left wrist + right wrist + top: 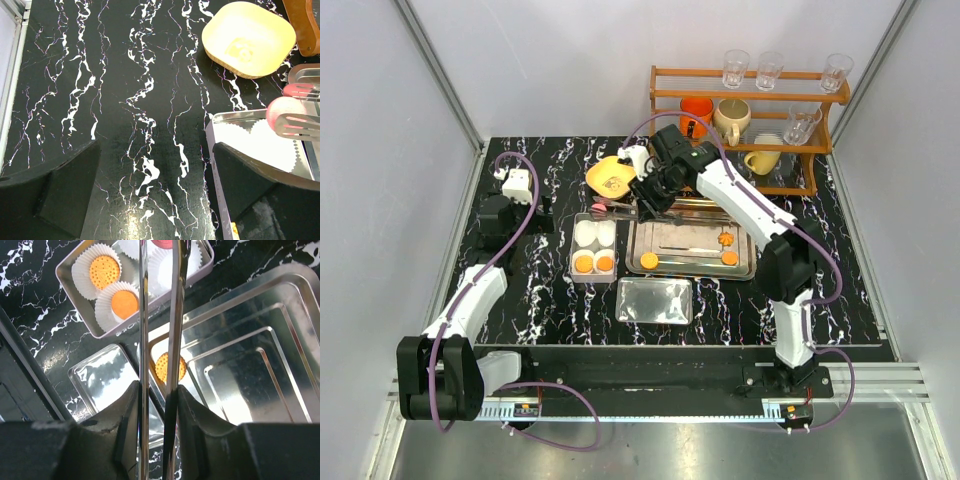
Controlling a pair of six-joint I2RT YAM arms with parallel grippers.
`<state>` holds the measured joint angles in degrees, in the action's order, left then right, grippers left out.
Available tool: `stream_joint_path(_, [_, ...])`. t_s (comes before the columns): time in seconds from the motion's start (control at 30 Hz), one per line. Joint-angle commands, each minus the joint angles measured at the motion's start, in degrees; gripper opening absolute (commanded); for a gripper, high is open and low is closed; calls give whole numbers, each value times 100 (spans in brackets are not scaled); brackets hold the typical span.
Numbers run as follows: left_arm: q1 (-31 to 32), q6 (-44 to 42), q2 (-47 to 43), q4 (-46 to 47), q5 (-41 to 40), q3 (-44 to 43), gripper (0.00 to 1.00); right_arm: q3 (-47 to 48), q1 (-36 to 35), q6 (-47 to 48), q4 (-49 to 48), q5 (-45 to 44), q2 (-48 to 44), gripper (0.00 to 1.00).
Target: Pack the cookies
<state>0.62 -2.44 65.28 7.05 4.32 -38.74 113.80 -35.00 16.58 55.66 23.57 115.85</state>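
Right gripper (157,390) sits closest in its wrist view, pressed together on metal tongs (144,330). The tong tips pinch the pink cookie (282,111) over the far end of the small tin (75,296). Can't tell if it touches a cup yet. Left gripper (150,192) is spread wide and holds nothing, hovering over bare surface (125,100) left of the tin.

Progress: the tin holds four white paper cups (585,233). One orange cookie (104,271) sits in a near cup, a second orange cookie (125,304) in the cup beside it. The two far cups look vacant. On the big steel tray (690,262) there's a loose cookie (649,260) at the near-left corner, plus another cookie (725,238) and a third cookie (729,258) at the right end. My read: under halfway. Pink one goes in next, then the tray cookies, though only two cups are free. The lid (655,300) lies in front of the tray, likely goes on last.

Surface is black marble-look with white veins. A yellow dish (247,37) is behind the tin. A wooden rack (770,97) at far right carries glasses (735,68) and mugs (731,120). Walls are pale grey panels in metal framing.
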Motion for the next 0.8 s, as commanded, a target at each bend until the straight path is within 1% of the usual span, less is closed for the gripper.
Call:
stream_joint_path(0.0, [-36,59,-76,341,34,-2,99,538,-173,-58,15,121,279,22])
stream_joint_path(0.47, [-36,33,-41,332,43,7,99,986,-481,-50,41,121,833,22])
stream_joint_path(0.77, [-36,33,-33,350,43,25,99,1039,-560,-41,50,77,1018,22])
